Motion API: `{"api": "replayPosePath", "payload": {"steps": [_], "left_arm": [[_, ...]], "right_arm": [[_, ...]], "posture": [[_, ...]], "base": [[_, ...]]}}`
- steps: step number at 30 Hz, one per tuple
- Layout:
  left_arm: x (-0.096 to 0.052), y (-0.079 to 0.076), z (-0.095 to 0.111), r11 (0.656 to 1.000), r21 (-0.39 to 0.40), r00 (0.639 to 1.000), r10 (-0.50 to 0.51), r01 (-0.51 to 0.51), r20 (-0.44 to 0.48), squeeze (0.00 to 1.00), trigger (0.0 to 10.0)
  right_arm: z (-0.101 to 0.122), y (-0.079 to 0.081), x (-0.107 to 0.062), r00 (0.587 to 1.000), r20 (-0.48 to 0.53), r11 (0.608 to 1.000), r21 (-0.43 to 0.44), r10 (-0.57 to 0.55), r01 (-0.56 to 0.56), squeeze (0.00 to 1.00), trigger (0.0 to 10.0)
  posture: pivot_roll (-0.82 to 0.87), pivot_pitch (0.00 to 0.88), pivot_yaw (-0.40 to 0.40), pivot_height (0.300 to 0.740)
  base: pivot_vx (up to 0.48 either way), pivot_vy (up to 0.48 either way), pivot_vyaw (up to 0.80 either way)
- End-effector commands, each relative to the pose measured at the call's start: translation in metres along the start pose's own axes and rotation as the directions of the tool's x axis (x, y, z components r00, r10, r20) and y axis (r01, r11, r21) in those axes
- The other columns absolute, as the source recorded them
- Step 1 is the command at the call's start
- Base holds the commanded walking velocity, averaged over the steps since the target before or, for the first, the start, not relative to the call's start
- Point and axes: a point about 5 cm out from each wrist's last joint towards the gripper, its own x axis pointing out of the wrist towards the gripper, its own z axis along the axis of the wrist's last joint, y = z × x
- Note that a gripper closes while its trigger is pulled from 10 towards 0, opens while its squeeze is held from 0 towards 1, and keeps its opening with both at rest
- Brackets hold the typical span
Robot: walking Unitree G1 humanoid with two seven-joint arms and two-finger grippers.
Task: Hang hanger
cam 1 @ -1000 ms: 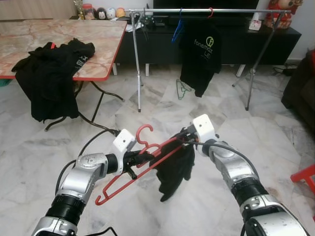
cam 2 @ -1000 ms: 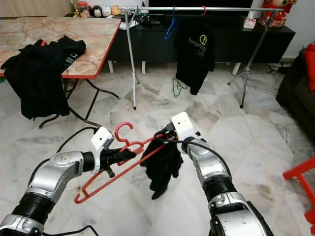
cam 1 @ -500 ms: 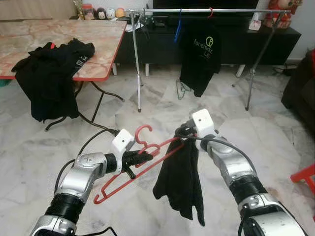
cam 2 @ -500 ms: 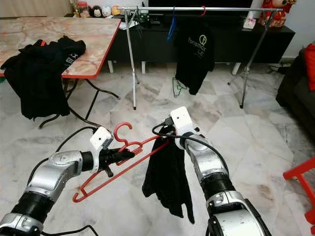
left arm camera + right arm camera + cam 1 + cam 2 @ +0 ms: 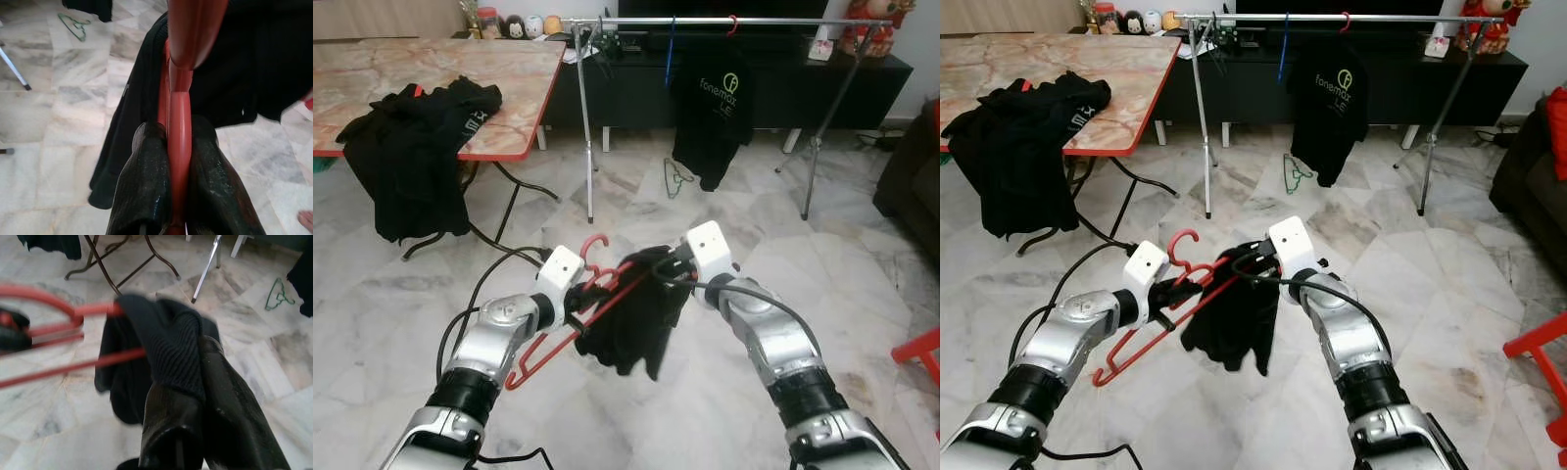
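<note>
Stage: early; garment half-threaded, hanging undone.
Black clothes heaped on marble-topped table [image 5: 509,88], far left.
Left gripper [image 5: 590,307] clamped on red plastic hanger [image 5: 570,333], held low.
Right gripper [image 5: 664,269] pinching black garment [image 5: 631,318] over hanger's arm.
Silver clothes rail [image 5: 705,21] well apart; green hanger [image 5: 676,178] on floor beneath.

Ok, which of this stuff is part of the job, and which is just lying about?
In the job:
red plastic hanger, in the left gripper
black garment, in the right gripper
silver clothes rail

Lying about:
green wire hanger on the floor
black clothes heap on the table
hung black T-shirt
</note>
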Motion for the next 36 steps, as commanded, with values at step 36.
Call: {"api": "replayPosePath", "payload": {"steps": [36], "left_arm": [[-0.022, -0.016, 0.001, 0.941, -0.031, 0.941, -0.334, 0.336, 0.059, 0.00, 10.0]], "right_arm": [[0.031, -0.002, -0.013, 0.997, 0.051, 0.977, -0.212, 0.051, -0.039, 0.00, 10.0]], "posture": [[-0.08, 0.000, -0.033, 0.740]], "base": [[0.000, 0.000, 0.00]]}}
